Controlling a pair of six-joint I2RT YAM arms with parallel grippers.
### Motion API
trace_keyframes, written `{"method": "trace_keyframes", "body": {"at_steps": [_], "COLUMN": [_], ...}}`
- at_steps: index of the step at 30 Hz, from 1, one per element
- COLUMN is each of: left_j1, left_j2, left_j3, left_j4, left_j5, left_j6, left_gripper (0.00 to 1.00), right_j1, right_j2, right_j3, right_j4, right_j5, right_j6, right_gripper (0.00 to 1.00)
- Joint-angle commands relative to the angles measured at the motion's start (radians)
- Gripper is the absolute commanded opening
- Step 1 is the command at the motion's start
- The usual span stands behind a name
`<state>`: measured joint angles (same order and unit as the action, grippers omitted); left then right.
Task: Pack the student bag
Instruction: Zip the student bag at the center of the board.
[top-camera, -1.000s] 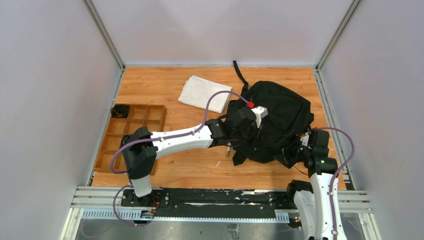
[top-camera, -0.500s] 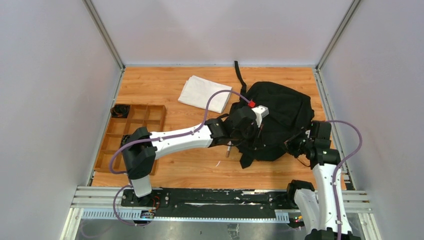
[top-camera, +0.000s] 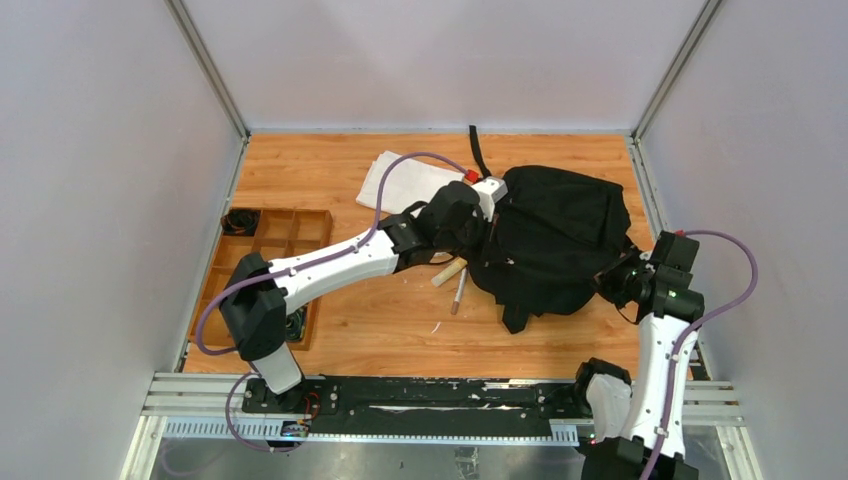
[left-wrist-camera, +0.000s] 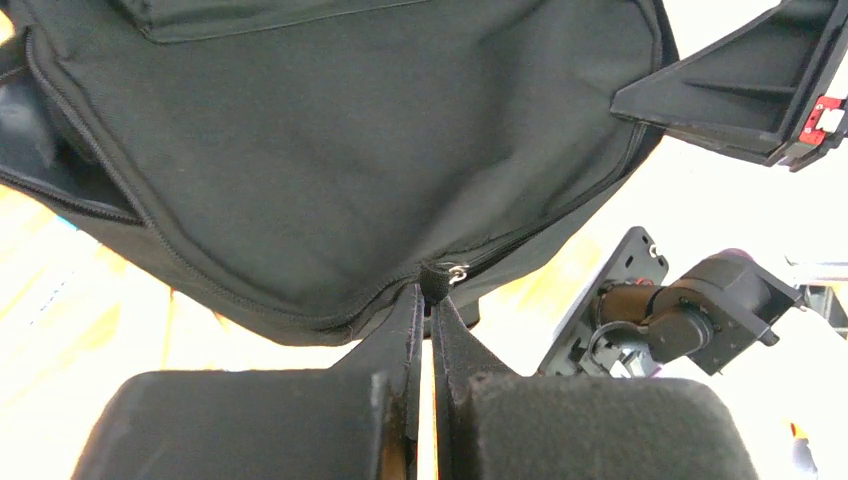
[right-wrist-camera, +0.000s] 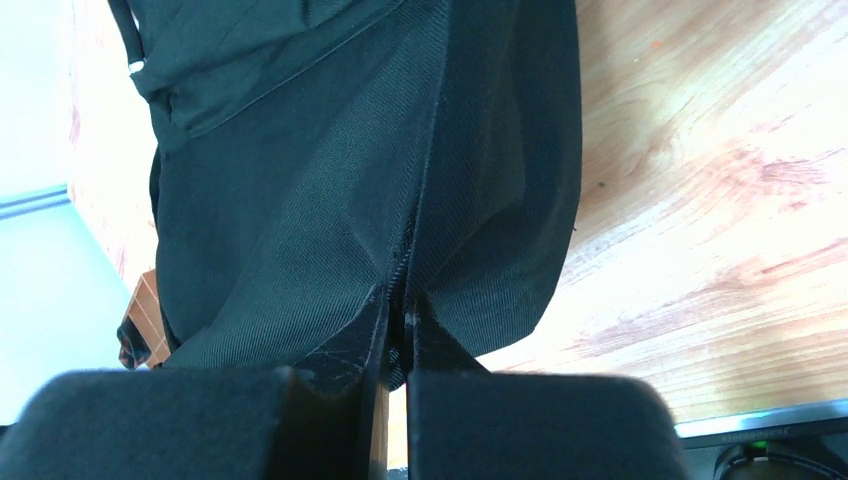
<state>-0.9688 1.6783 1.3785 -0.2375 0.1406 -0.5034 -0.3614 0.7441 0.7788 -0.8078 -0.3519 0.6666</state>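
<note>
The student bag (top-camera: 555, 235), a big soft black backpack, lies stretched between my two grippers on the right half of the wooden table. At the bag's left edge my left gripper (top-camera: 484, 218) is shut. In the left wrist view its fingertips (left-wrist-camera: 430, 298) pinch the zipper pull tab (left-wrist-camera: 438, 279) on the bag (left-wrist-camera: 340, 150). On the bag's right edge my right gripper (top-camera: 608, 284) is also shut. The right wrist view shows its tips (right-wrist-camera: 398, 305) clamped on a fold of bag fabric (right-wrist-camera: 300, 200) along a zipper seam.
A folded white cloth (top-camera: 392, 178) lies just left of the bag, partly under my left arm. A wooden divided tray (top-camera: 262, 262) sits at the left edge. A pale stick (top-camera: 447, 272) and a pen (top-camera: 459, 292) lie beside the bag's left side. A black strap (top-camera: 480, 152) trails toward the back wall.
My right gripper shut on the bag's right edge and pulled it right. The left arm drew the zipper pull back and left, spreading the bag and uncovering the pale stick.
</note>
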Motion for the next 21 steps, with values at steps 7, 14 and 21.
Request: {"method": "trace_keyframes", "body": {"at_steps": [7, 14, 21], "left_j1": [0.075, 0.114, 0.024], "left_j2": [-0.05, -0.021, 0.063], "left_j3": [-0.027, -0.03, 0.034], "left_j4": [0.008, 0.031, 0.066], "left_j5": [0.019, 0.093, 0.188], "left_j6": [0.067, 0.066, 0.048], "left_gripper": [0.0, 0.0, 0.0], "right_j1": [-0.165, -0.194, -0.191], "right_j2": [0.049, 0.123, 0.17], "right_j3": [0.085, 0.175, 0.278], "right_j4": [-0.036, -0.031, -0.053], "right_j5": [0.061, 0.117, -0.067], "right_j6": [-0.143, -0.157, -0.219], "right_gripper": [0.0, 0.0, 0.5]}}
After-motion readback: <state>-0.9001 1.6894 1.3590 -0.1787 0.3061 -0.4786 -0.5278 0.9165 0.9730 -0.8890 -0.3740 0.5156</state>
